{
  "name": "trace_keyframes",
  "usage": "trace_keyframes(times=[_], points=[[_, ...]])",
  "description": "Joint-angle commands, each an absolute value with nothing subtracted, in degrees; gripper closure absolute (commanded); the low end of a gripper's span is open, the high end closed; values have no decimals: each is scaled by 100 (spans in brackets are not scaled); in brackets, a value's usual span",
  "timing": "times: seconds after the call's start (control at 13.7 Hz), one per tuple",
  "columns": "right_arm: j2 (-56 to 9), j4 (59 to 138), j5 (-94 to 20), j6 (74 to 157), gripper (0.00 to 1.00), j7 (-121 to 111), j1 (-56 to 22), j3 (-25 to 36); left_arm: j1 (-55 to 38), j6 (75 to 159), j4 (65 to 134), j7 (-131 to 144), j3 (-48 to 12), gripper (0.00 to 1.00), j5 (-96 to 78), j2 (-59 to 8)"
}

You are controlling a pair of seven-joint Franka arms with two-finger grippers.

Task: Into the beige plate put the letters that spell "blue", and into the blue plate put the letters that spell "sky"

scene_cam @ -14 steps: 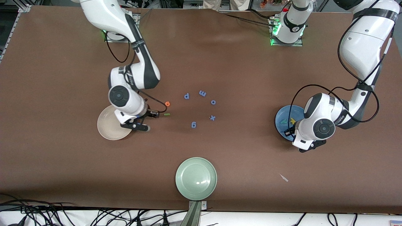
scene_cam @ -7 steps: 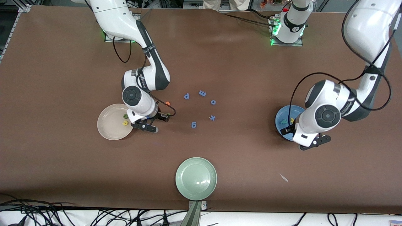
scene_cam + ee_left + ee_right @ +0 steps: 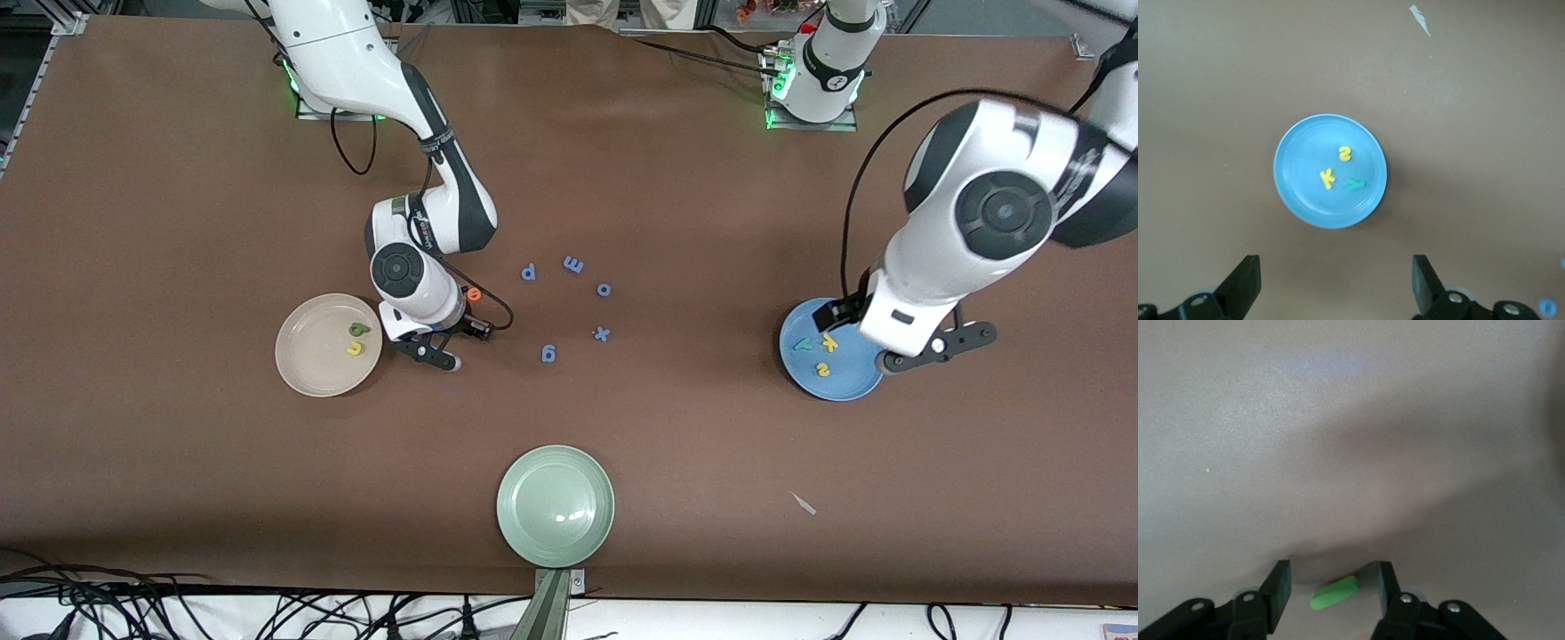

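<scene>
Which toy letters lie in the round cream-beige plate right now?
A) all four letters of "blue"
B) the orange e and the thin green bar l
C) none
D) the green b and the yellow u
D: the front view shows only the green b and the yellow u in the round cream-beige plate; the orange e lies on the table, and the thin green bar l sits between the right claw's open fingers.

The only readable signs are the toy letters themselves. In the blue plate (image 3: 1291, 143) lie a yellow s (image 3: 1345, 154), a yellow k (image 3: 1327, 178) and a teal y (image 3: 1355, 185). In the beige plate (image 3: 302, 369) lie a green b (image 3: 358, 330) and a yellow u (image 3: 355, 348). Near that plate, loose on the table (image 3: 178, 196), an orange e (image 3: 474, 294) and blue letters: p (image 3: 529, 272), m (image 3: 573, 264), o (image 3: 604, 289), x (image 3: 602, 334), g (image 3: 548, 354)
</scene>
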State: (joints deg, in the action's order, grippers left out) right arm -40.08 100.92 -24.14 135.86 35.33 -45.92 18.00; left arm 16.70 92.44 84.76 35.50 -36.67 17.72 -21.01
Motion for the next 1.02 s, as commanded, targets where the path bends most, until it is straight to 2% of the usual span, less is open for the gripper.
trace_keyframes(times=[0.0,0.15,0.29,0.44,0.58,0.66,0.8,0.95], points=[[-4043,10028,-2558,13570,47,3743,-4605,1802,1696,8807,8016,2307,-3604,0,1460,-1953],[-4052,10037,-2558,13562,52,3762,-4605,1802,1644,8815,8033,1656,-3342,0,1031,-1628],[-4043,10046,-2558,13562,59,3770,-4605,1802,1094,8833,8094,804,-2291,0,381,-1407],[-4052,10046,-2558,13570,71,3823,-4605,1802,416,8885,8234,397,-1357,0,281,-1144],[-4052,10046,-2558,13570,86,3823,-4605,1802,98,9165,8733,369,-820,0,273,-775],[-4052,10046,-2558,13570,91,3823,-4605,1802,-43,9576,9250,326,-635,0,272,-434],[-4052,10046,-2558,13562,96,3788,-4605,1802,-114,10193,10148,185,-519,0,290,121],[-4026,10011,-2558,13544,98,3701,-4579,1802,-245,10213,10309,193,-344,0,290,246]])
